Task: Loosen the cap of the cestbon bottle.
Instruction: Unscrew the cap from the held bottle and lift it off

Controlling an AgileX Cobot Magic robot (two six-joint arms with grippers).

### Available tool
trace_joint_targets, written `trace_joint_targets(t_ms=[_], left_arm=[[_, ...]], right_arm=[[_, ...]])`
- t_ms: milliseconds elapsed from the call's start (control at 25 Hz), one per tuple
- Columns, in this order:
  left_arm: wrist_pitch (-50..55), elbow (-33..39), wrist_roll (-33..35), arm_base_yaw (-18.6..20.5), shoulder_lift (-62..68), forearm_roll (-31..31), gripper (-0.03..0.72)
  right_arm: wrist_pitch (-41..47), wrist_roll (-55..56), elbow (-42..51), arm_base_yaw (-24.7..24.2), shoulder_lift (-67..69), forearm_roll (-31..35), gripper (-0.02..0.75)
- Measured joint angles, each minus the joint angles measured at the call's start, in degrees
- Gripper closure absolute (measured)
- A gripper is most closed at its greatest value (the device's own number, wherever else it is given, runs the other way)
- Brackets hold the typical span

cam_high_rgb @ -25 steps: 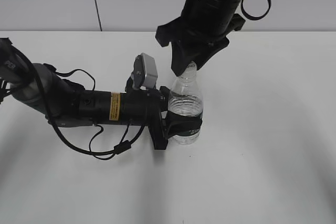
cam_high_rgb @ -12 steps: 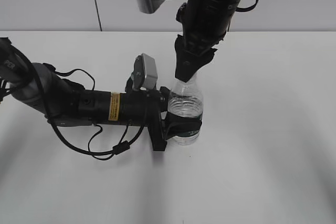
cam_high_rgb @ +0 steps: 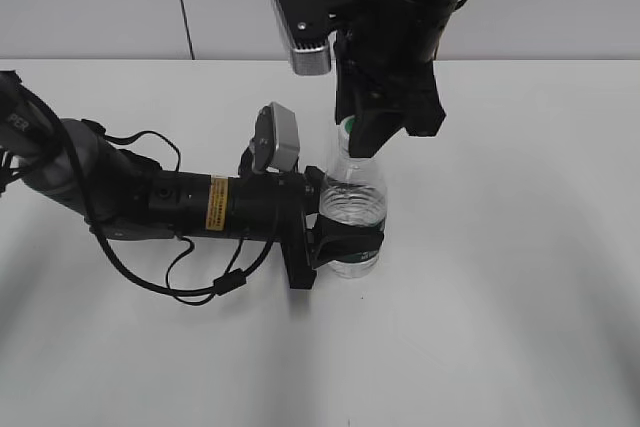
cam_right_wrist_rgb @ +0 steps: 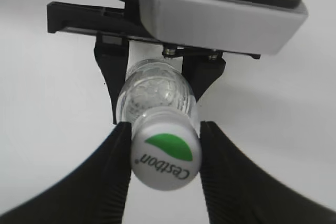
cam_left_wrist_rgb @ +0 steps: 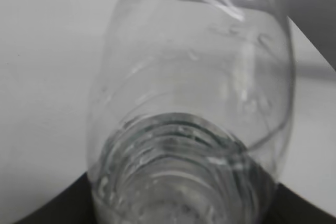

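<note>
The clear cestbon bottle point(cam_high_rgb: 352, 202) stands upright on the white table. My left gripper point(cam_high_rgb: 345, 239) lies level and is shut around its lower body. In the left wrist view the bottle point(cam_left_wrist_rgb: 194, 103) fills the frame, and only dark corners of the left gripper point(cam_left_wrist_rgb: 184, 211) show. My right gripper point(cam_high_rgb: 362, 137) comes down from above, and its two black fingers are shut on the white cap point(cam_high_rgb: 347, 128). The right wrist view shows the cap point(cam_right_wrist_rgb: 165, 153), with its green half-circle and "Cestbon" lettering, between the right gripper's fingers point(cam_right_wrist_rgb: 165, 129). The bottle's shoulders point(cam_right_wrist_rgb: 155, 90) show below. The label is hidden.
The white table point(cam_high_rgb: 500, 297) runs out on all sides to a grey wall at the back. The left arm point(cam_high_rgb: 150, 202) with its loose black cables lies across the table's left half. The silver wrist camera of the left arm point(cam_right_wrist_rgb: 220, 17) is just left of the bottle.
The right gripper has turned about the bottle's neck, and its camera housing has swung round to the left side. The cap's green mark now shows. The left gripper and bottle stay put.
</note>
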Motion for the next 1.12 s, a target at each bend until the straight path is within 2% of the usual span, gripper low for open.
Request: trace_joint_targets(t_ms=[400,1120], left_arm=[[-0.80,0.06,-0.06,0.13,0.02,0.78,0.324],[-2.62,0.06,-0.47,0.13,0.02,0.96,0.325]], right_arm=[[0.29,-15.10,0.00,0.00,0.00,1.92,0.429],[0.29,-16.89,0.00,0.00,-1.14,1.99,0.430]])
